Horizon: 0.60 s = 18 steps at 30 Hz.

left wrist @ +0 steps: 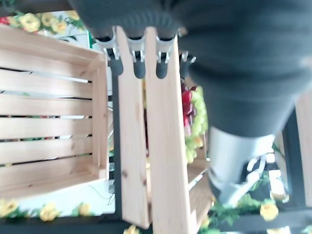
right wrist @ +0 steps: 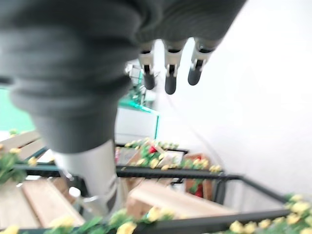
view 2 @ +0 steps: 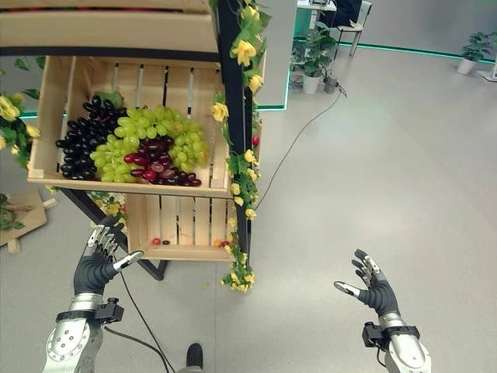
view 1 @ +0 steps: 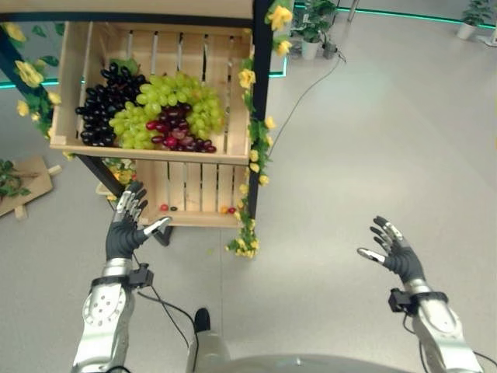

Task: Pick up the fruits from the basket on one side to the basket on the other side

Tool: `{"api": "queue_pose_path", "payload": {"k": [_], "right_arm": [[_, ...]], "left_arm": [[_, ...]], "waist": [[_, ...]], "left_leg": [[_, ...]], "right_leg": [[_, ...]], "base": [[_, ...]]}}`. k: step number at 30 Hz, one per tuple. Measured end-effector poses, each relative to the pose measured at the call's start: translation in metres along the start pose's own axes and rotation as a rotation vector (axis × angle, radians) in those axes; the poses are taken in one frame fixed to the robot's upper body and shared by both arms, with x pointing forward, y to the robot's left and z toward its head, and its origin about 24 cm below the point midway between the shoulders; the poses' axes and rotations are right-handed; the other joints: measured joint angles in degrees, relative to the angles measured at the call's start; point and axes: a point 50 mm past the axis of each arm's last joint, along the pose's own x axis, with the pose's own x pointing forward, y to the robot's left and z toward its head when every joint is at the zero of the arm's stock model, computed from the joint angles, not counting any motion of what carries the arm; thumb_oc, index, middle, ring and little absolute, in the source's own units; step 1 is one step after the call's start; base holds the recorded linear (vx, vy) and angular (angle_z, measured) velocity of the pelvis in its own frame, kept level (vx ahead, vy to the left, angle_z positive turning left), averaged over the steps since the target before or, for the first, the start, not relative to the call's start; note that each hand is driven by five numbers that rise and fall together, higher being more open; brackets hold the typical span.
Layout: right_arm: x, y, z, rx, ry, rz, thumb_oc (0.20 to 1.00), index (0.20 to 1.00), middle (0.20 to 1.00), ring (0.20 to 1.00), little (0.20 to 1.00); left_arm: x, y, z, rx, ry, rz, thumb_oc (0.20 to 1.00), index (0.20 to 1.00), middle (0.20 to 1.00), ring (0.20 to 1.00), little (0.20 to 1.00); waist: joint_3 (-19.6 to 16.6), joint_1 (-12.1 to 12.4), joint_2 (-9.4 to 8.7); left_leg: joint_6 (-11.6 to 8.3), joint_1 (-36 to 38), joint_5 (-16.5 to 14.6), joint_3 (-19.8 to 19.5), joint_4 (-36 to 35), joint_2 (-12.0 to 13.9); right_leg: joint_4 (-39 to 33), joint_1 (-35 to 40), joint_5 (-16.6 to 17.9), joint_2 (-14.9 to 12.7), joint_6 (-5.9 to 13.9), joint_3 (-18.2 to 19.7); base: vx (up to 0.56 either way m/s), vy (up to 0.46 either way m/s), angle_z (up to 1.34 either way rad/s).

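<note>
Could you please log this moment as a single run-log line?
phase: pre-reach | left hand: open, empty, below upper crate | right hand: open, empty, over floor | grapes: in upper crate, untouched

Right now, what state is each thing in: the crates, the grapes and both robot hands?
Upper crate: tilted toward the robot, filled with grapes.
Dark grapes: piled at the robot's left side of the crate.
Green grapes: heaped in the middle.
Red grapes: lying at the front edge.
Lower crate: nearly empty, a few small fruits inside.
Left robot hand: open, empty, below the upper crate.
Right robot hand: open, empty, over the floor.
</note>
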Motion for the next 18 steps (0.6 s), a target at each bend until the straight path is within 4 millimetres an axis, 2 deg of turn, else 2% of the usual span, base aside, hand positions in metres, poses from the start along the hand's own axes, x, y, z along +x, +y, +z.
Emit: {"api": "queue_pose_path", "payload": {"k": [2, 3, 4, 5, 6, 7, 8, 9, 10, 11, 13, 14, 16, 17, 18], "right_arm": [[-0.002, -0.008, 0.001, -0.033, 0.006, -0.004, 1.0, 1.0, 1.0, 1.0, 1.0], [-0.001, -0.009, 0.003, -0.036, -0.003, -0.005, 1.0, 1.0, 1.0, 1.0, 1.0], [-0.001, -0.013, 0.005, -0.044, -0.011, -0.018, 1.0, 1.0, 1.0, 1.0, 1.0], [-0.001, -0.015, 0.006, -0.047, -0.013, -0.023, 1.0, 1.0, 1.0, 1.0, 1.0], [0.001, -0.014, 0.007, -0.04, -0.019, -0.03, 1.0, 1.0, 1.0, 1.0, 1.0], [0.005, -0.011, 0.01, -0.026, -0.039, -0.031, 1.0, 1.0, 1.0, 1.0, 1.0], [0.006, -0.009, 0.01, -0.019, -0.041, -0.028, 1.0, 1.0, 1.0, 1.0, 1.0], [0.006, -0.008, 0.01, -0.015, -0.041, -0.028, 1.0, 1.0, 1.0, 1.0, 1.0], [0.009, -0.007, 0.015, -0.01, -0.071, -0.026, 1.0, 1.0, 1.0, 1.0, 1.0], [0.009, -0.008, 0.016, -0.008, -0.072, -0.031, 1.0, 1.0, 1.0, 1.0, 1.0], [0.01, -0.001, 0.012, 0.026, -0.067, -0.032, 1.0, 1.0, 1.0, 1.0, 1.0], [0.01, 0.003, 0.009, 0.046, -0.061, -0.036, 1.0, 1.0, 1.0, 1.0, 1.0], [0.009, 0.002, 0.008, 0.049, -0.056, -0.038, 1.0, 1.0, 1.0, 1.0, 1.0], [0.009, 0.0, 0.009, 0.05, -0.058, -0.042, 1.0, 1.0, 1.0, 1.0, 1.0], [0.009, 0.0, 0.007, 0.061, -0.051, -0.048, 1.0, 1.0, 1.0, 1.0, 1.0]], "left_arm": [[0.002, -0.003, -0.004, -0.003, 0.014, -0.002, 1.0, 1.0, 1.0, 1.0, 1.0], [-0.003, -0.003, -0.008, -0.005, 0.032, 0.004, 1.0, 1.0, 1.0, 1.0, 1.0], [-0.004, -0.007, -0.011, -0.019, 0.046, -0.002, 1.0, 1.0, 1.0, 1.0, 1.0], [-0.002, -0.009, -0.011, -0.022, 0.043, -0.01, 1.0, 1.0, 1.0, 1.0, 1.0], [-0.004, -0.009, -0.012, -0.02, 0.049, -0.011, 1.0, 1.0, 1.0, 1.0, 1.0], [-0.004, -0.007, -0.013, -0.017, 0.053, -0.007, 1.0, 1.0, 1.0, 1.0, 1.0], [-0.007, -0.006, -0.015, -0.014, 0.067, -0.003, 1.0, 1.0, 1.0, 1.0, 1.0], [-0.009, -0.005, -0.016, -0.01, 0.078, -0.001, 1.0, 1.0, 1.0, 1.0, 1.0], [-0.01, -0.004, -0.015, -0.01, 0.072, -0.005, 1.0, 1.0, 1.0, 1.0, 1.0], [-0.006, -0.006, -0.012, -0.015, 0.053, -0.014, 1.0, 1.0, 1.0, 1.0, 1.0], [-0.002, -0.006, -0.008, -0.015, 0.033, -0.017, 1.0, 1.0, 1.0, 1.0, 1.0], [-0.002, -0.006, -0.008, -0.014, 0.035, -0.021, 1.0, 1.0, 1.0, 1.0, 1.0], [-0.002, -0.008, -0.008, -0.018, 0.035, -0.029, 1.0, 1.0, 1.0, 1.0, 1.0], [-0.002, -0.008, -0.008, -0.013, 0.035, -0.034, 1.0, 1.0, 1.0, 1.0, 1.0], [0.002, -0.007, -0.006, -0.009, 0.025, -0.039, 1.0, 1.0, 1.0, 1.0, 1.0]], "waist": [[1.79, -1.19, 1.52], [2.66, -0.76, 2.26], [4.01, -1.54, 3.54], [4.97, -1.69, 3.73], [6.16, -1.84, 3.4], [6.42, -1.64, 2.57], [6.36, -0.47, 1.06], [6.18, 0.29, -0.36], [5.46, 0.21, -1.27], [5.69, -1.1, -1.6], [5.8, -1.31, -1.52], [5.48, -1.67, -1.71], [4.83, -2.72, -1.33], [3.78, -3.18, 0.41], [3.76, -3.17, 0.19]], "left_leg": [[-0.08, 1.15, 2.34, -1.38, -2.03, 0.31], [0.27, 1.4, 3.36, -1.35, -2.19, 0.22], [0.94, 1.42, 5.26, -1.03, -2.43, 0.01], [1.06, 1.43, 6.44, -0.99, -2.5, 0.16], [-0.59, 0.49, 10.79, -2.65, -3.08, -0.15], [-0.17, -0.17, 12.33, -3.58, -2.97, -0.9], [-0.88, 0.57, 9.98, -2.96, -0.58, -3.01], [0.24, 1.1, 4.33, -2.94, 4.77, -4.97], [1.99, 2.72, -1.26, -2.37, 8.54, -8.81], [1.68, 2.59, -2.02, -3.05, 8.37, -9.44], [1.9, 3.96, -1.84, -5.64, 6.13, -9.42], [1.83, 4.62, -1.92, -8.38, 4.96, -10.17], [1.65, 6.14, -3.79, -9.69, 3.06, -10.51], [3.42, 7.2, -6.59, -9.48, 0.02, -10.04], [3.87, 7.9, -5.86, -9.14, -1.22, -10.51]], "right_leg": [[0.62, 1.58, -0.74, 0.53, -0.76, -2.04], [0.54, 2.73, -0.69, 1.64, -0.88, -2.73], [0.93, 3.99, -1.12, 2.41, -1.42, -4.38], [1.75, 4.02, -1.78, 1.85, -2.04, -4.55], [4.68, 2.38, -1.78, 2.04, -3.36, -5.54], [5.36, 1.7, -2.56, 0.8, -3.86, -6.35], [5.51, 0.66, -1.82, -1.17, -4.94, -6.15], [5.47, -0.17, -1.0, -3.24, -4.33, -5.94], [4.65, -0.96, 0.29, -4.26, -2.84, -6.24], [4.01, -1.04, 0.7, -4.56, -2.48, -6.79], [3.48, -0.83, 0.92, -4.09, -2.48, -6.4], [2.57, 0.1, 1.07, -3.95, -2.44, -6.56], [2.44, 0.53, 1.24, -3.98, -1.91, -6.4], [2.15, 0.68, 1.56, -2.91, -0.99, -6.79], [2.22, 0.68, 1.54, -3.33, -0.73, -6.24]], "base": [[-0.22, -0.239, 0.67], [-0.28, -0.198, 0.84], [-0.34, -0.139, 0.73], [-0.35, -0.135, 0.81], [-0.35, -0.133, 0.52], [-0.2, -0.06, 0.33], [-0.29, -0.126, -0.09], [-0.18, -0.076, -0.22], [-0.14, -0.068, 0.09], [-0.01, -0.004, 0.34], [0.04, 0.015, 0.18], [0.04, 0.055, 0.11], [0.01, 0.058, 0.16], [-0.03, 0.077, 0.15], [-0.04, 0.121, 0.15]]}}
